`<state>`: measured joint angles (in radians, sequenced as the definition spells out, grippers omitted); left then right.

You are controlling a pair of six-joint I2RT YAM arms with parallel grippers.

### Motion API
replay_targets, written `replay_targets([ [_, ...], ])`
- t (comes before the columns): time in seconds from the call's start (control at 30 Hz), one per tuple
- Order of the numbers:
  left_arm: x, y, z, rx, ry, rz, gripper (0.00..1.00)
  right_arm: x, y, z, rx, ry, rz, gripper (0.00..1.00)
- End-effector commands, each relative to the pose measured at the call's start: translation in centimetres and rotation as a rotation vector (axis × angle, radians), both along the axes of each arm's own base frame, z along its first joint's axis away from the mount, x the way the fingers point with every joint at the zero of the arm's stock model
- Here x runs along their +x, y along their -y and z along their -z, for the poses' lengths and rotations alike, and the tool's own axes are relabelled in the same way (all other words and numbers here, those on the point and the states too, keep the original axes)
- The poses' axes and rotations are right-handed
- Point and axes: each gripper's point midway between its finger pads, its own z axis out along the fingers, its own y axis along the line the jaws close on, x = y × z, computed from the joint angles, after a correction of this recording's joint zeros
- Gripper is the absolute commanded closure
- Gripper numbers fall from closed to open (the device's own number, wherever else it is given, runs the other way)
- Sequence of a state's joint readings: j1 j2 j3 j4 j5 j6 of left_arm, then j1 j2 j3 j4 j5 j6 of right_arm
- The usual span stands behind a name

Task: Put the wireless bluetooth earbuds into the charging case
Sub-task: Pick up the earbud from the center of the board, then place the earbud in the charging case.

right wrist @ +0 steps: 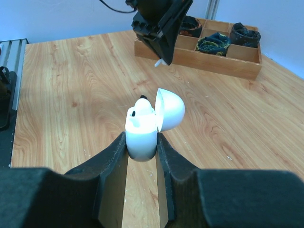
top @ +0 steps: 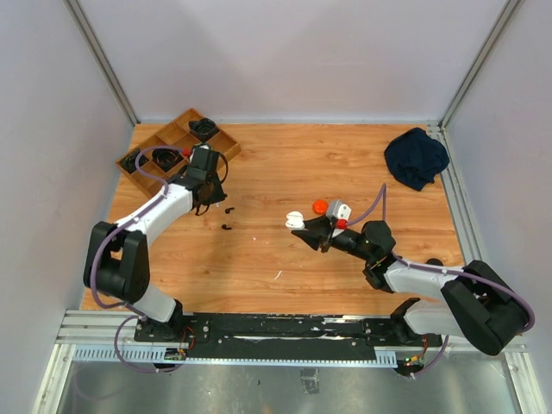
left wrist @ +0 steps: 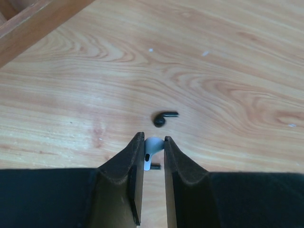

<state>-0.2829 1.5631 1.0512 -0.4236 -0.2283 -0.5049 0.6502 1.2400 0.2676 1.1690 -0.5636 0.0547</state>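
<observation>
- Earbuds of this kind are judged to be tiny, light and hard, with smooth rounded shells. One could easily be flicked away if pinched off-centre, so hold is best taken across the bulb, with the stem left free for its socket.
- A white earbud [left wrist: 151,150] is pinched between the pads of the left tool [left wrist: 153,141], which is closed to a narrow gap around it. The bulb shows just above the tips and the stem runs down between them.
- A black earbud [left wrist: 161,118] lies loose on the table [left wrist: 228,57] just beyond those tips, not touched by them. A second black earbud [top: 226,227] is seen near it from above.
- The charging case [right wrist: 141,129] is clamped across its lower half by the right tool [right wrist: 141,140], which is closed tight on it, and the lid [right wrist: 171,109] is hinged open to one side.
- A dark spot shows at the case's open top, but it cannot be made out whether this is an empty socket or a seated bud.
- The case is judged stiff and glossy, so a push from above could turn it in the grip.
- The two tools are well apart, with the left one near the wooden tray [top: 177,138].
</observation>
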Motion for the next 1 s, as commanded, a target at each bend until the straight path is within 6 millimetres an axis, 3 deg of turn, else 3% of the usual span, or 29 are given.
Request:
replay_targets([
  [0.0, -0.2, 1.8, -3.4, -0.024, 0.118, 0.036, 0.83, 0.0, -0.6, -2.2, 0.033, 0.044, -0.006, 0.85],
  [0.27, -2.2, 6.1, -9.5, -0.079, 0.323, 0.141, 0.86, 0.0, -1.1, -3.2, 0.034, 0.054, -0.017, 0.84],
  [0.63, -6.9, 11.5, -17.3, -0.192, 0.590, 0.298, 0.89, 0.3, -1.8, -5.0, 0.065, 0.109, -0.021, 0.84],
  [0.97, -10.4, 14.9, -21.9, -0.376, 0.789, 0.391, 0.92, 0.8, -2.4, -6.6, 0.098, 0.136, -0.026, 0.85],
])
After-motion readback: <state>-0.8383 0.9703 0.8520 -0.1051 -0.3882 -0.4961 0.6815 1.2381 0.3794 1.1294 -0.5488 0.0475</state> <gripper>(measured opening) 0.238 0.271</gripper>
